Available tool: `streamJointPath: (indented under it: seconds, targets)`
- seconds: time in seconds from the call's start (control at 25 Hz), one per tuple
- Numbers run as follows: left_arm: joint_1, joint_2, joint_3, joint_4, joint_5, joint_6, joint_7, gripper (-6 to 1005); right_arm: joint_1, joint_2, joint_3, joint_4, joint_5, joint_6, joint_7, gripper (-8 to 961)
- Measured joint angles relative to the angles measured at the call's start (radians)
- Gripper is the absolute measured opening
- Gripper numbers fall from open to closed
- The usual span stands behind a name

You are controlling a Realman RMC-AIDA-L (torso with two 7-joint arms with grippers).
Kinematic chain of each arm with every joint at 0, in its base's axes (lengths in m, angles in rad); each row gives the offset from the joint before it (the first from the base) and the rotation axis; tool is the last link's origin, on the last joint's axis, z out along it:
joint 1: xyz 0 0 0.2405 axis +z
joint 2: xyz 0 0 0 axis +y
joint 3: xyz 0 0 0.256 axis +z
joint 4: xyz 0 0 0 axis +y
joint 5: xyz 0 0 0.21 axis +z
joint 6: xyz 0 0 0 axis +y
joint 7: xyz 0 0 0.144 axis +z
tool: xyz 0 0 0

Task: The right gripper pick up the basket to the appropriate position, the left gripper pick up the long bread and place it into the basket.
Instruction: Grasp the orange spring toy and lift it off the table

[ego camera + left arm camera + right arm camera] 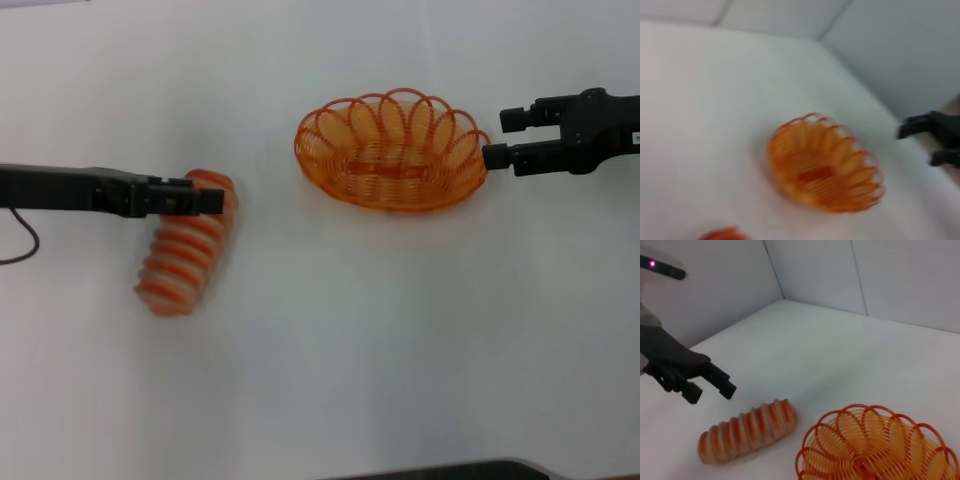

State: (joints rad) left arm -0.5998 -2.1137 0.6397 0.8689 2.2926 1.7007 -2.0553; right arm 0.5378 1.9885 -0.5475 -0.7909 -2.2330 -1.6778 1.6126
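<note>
The orange wire basket point(392, 150) stands on the white table at the back right and is empty; it also shows in the left wrist view point(825, 165) and the right wrist view point(875, 445). My right gripper point(503, 137) is open just beside the basket's right end, one finger close to the rim; the left wrist view shows it too point(923, 145). The striped long bread point(185, 250) lies on the table at the left. My left gripper point(200, 198) is over the bread's far end. In the right wrist view this gripper point(710, 388) is open and hangs above the bread point(747, 430), apart from it.
The white table point(350, 340) is bare between the bread and the basket. A grey wall point(865, 275) rises behind the table. A dark cable point(22, 245) hangs at the far left edge.
</note>
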Motion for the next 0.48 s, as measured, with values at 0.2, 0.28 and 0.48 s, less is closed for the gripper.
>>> streamJointPath:
  seconds: [0.2,0.28,0.48]
  targets:
    - [-0.003,-0.014,0.15,0.215,0.109,-0.008,-0.279,749,0.0,0.005,-0.015,0.008,-0.001,0.021,-0.003,748]
    - [-0.006,-0.027,0.25,0.32,0.182,-0.012,-0.411,749,0.001,0.007,-0.017,0.009,-0.001,0.025,-0.003,748]
    - [-0.053,-0.044,0.427,0.421,0.311,-0.01,-0.634,749,-0.004,0.011,-0.018,0.009,-0.001,0.044,-0.004,747]
